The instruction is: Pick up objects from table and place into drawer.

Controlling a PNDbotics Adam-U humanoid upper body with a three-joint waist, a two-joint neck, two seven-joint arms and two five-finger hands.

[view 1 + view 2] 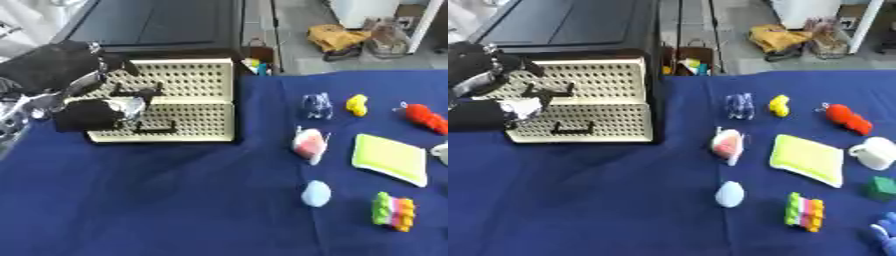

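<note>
Left hand [92, 107] up at the front of the cream perforated drawer unit [188, 100] near the table's far left edge, black fingers curled about the black handle [140, 92] of the upper drawer, thumb side toward the lower one. Lower drawer handle [573, 128] bare. Right hand in neither view. Dark blue cloth-covered table [175, 200] under everything, objects spread over its right half, well apart from the drawer unit. Nearest the far edge: a small clear bluish figure [316, 105], just beside it a yellow toy [356, 105], then a red toy [424, 117] toward the right edge. Closer in: a pink-and-white piece [310, 145] beside a flat yellow-green square pad [390, 159] lying tilted. At the right edge, a white cup [874, 152] touching or almost touching the pad's corner, cannot tell which, and a small green block [880, 188] below it. Toward the near edge: a pale blue egg shape [317, 194] and a multicoloured striped block [394, 211] side by side. Something blue [883, 231] at the near right corner, cut off by the frame, shape unclear.
</note>
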